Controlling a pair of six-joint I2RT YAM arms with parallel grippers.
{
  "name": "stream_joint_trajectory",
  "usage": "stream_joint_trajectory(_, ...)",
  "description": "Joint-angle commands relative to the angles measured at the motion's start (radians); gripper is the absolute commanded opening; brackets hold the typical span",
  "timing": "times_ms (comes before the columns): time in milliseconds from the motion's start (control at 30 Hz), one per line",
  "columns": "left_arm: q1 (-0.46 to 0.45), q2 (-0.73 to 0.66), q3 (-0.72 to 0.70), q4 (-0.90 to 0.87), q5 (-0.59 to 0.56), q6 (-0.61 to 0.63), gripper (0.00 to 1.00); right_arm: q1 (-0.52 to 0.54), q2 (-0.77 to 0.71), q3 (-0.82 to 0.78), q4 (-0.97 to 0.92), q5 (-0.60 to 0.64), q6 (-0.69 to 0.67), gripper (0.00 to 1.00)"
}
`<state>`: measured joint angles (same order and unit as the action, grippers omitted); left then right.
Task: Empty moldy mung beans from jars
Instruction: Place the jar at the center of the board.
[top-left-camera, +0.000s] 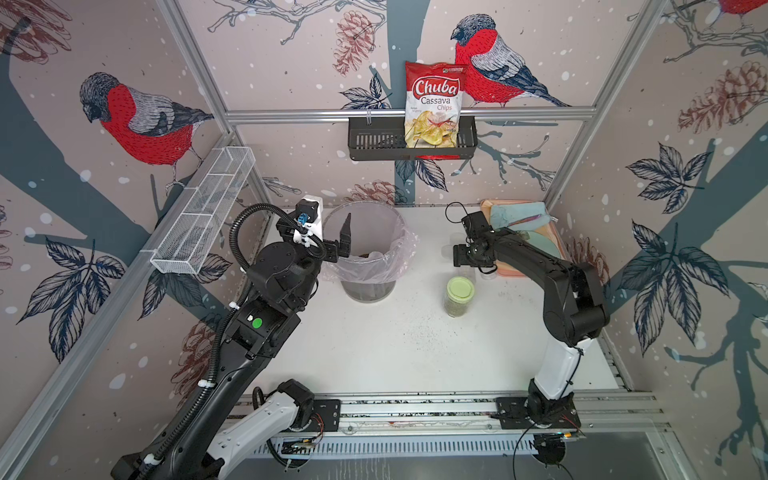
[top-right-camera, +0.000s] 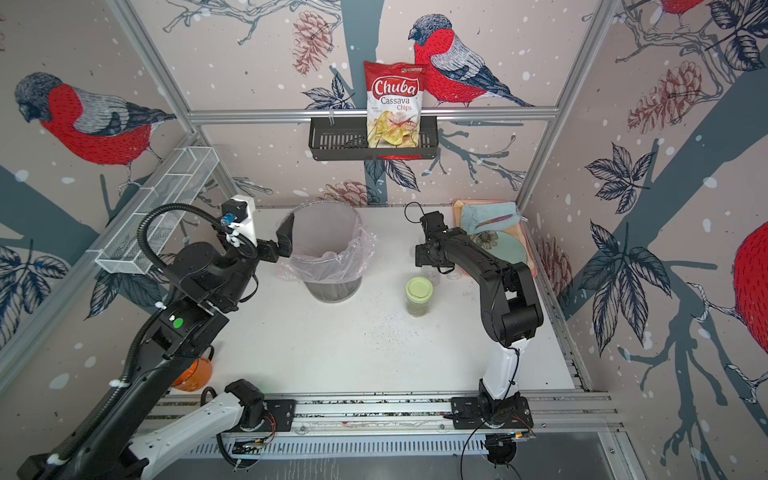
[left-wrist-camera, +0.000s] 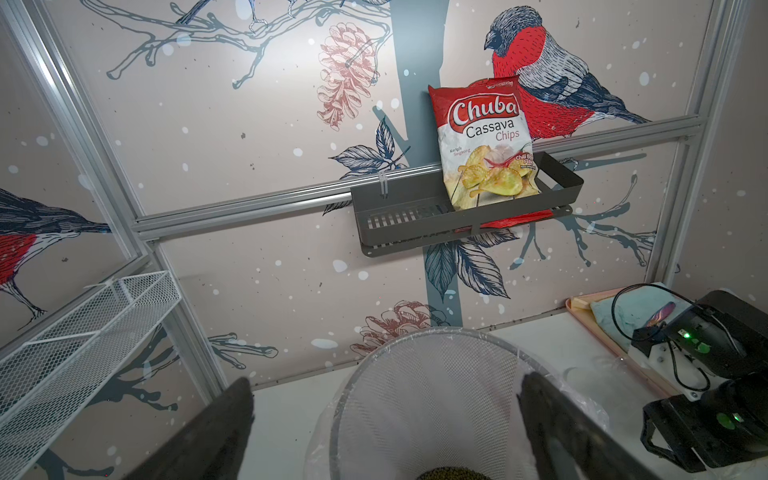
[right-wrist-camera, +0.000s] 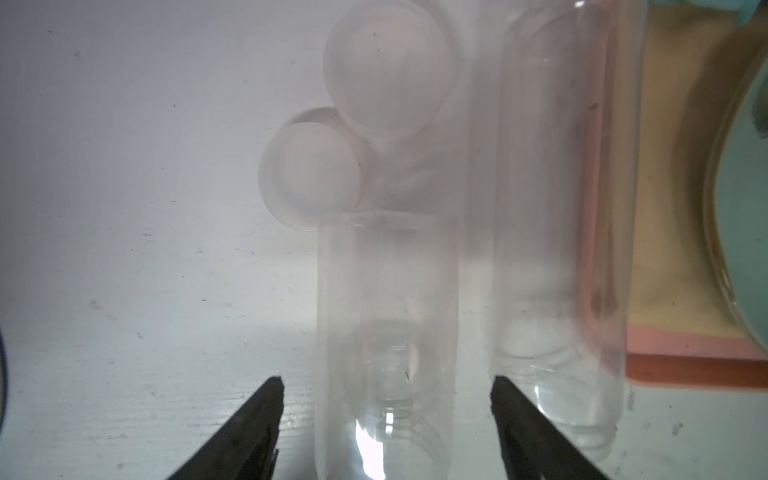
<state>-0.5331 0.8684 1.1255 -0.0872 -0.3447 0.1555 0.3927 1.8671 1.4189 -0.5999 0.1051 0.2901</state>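
Note:
A wider glass jar (top-left-camera: 459, 296) with a pale green lid stands upright mid-table, mung beans (top-left-camera: 454, 308) inside it. More mung beans (left-wrist-camera: 453, 473) lie at the bottom of the lined bin (top-left-camera: 365, 266). In the right wrist view a short clear jar (right-wrist-camera: 386, 316) lies on its side between the jaws of my right gripper (right-wrist-camera: 387, 382), which is open with a gap on each side. A long clear tube (right-wrist-camera: 561, 208) lies beside it. Both look empty. Two clear lids (right-wrist-camera: 309, 168) lie on the table beyond. My left gripper (left-wrist-camera: 386, 382) hangs open at the bin's rim, holding nothing.
A pink tray (right-wrist-camera: 685, 357) with a teal plate (right-wrist-camera: 744, 208) and a blue cloth (top-left-camera: 517, 212) sits at the back right, close to the tube. Black specks (top-left-camera: 419, 332) dot the table in front of the green-lidded jar. A white mesh shelf (top-left-camera: 203, 212) hangs on the left wall.

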Motion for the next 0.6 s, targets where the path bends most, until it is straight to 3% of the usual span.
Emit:
stream_joint_trajectory(0, -0.001, 0.006, 0.020, 0.018, -0.008, -0.020, 0.97, 0.008, -0.032, 0.027, -0.034, 0.031, -0.002, 0.79)
stream_joint_trajectory(200, 0.001, -0.023, 0.018, 0.068, 0.074, -0.017, 0.97, 0.021, -0.111, 0.106, -0.073, 0.031, -0.005, 0.80)
stream_joint_trajectory(300, 0.000, -0.038, -0.005, 0.134, 0.015, -0.142, 0.97, 0.040, -0.199, 0.101, -0.028, 0.049, -0.011, 0.81)
stream_joint_trajectory(400, -0.001, -0.009, 0.035, 0.095, -0.068, -0.282, 0.98, 0.077, -0.357, 0.023, 0.108, 0.093, -0.017, 0.83)
stream_joint_trajectory(500, -0.001, 0.020, 0.076, 0.058, 0.029, -0.303, 0.98, 0.098, -0.556, -0.122, 0.319, 0.064, -0.020, 0.90)
stream_joint_trajectory(567, 0.000, -0.001, 0.046, 0.112, 0.099, -0.317, 0.98, 0.091, -0.651, -0.187, 0.408, 0.029, -0.005, 0.99)
